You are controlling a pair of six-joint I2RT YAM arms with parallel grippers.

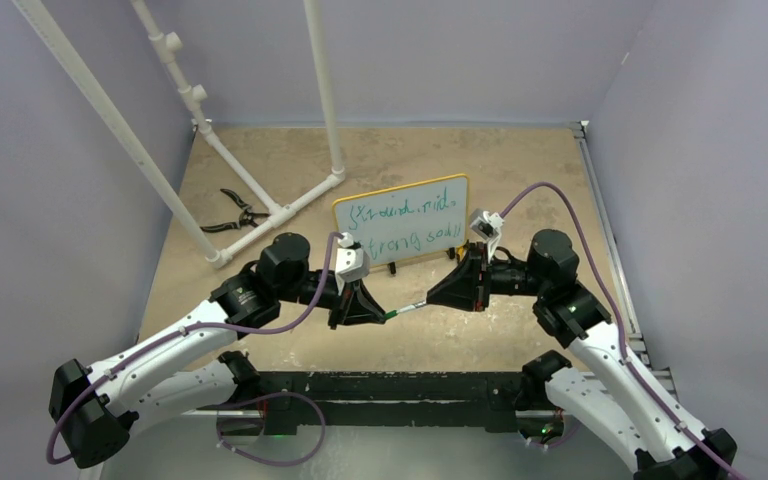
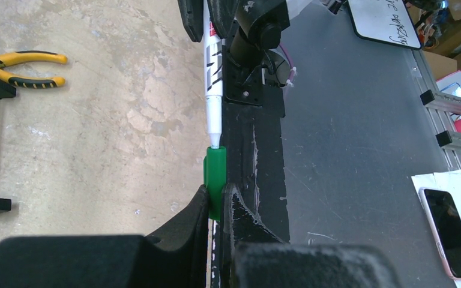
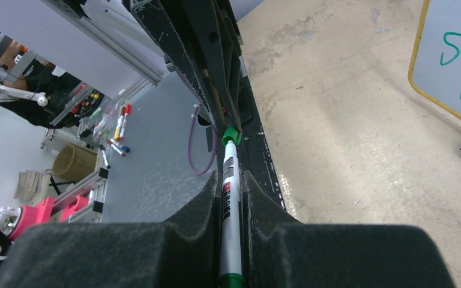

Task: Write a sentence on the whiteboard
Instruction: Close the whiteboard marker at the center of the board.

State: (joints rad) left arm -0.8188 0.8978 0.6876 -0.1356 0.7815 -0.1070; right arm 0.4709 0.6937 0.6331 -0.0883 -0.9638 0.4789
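Observation:
The whiteboard (image 1: 400,222) stands upright on its black feet mid-table, with the sentence (image 1: 405,225) in two green lines on it. Its yellow-framed corner with green letters shows in the right wrist view (image 3: 450,60). My left gripper (image 1: 375,312) (image 2: 216,193) is shut on the green marker cap (image 2: 216,177). My right gripper (image 1: 440,296) (image 3: 230,179) is shut on the white marker (image 3: 230,198) (image 2: 213,72). The two grippers face each other in front of the board. The marker's narrow tip meets the cap's mouth (image 3: 231,135).
Black-handled pliers (image 1: 232,212) (image 2: 27,69) lie on the table at the left, beside a white pipe frame (image 1: 260,215). The black front rail (image 1: 380,385) runs along the near edge. Off the table lie a phone (image 2: 453,231) and spare markers (image 3: 117,129).

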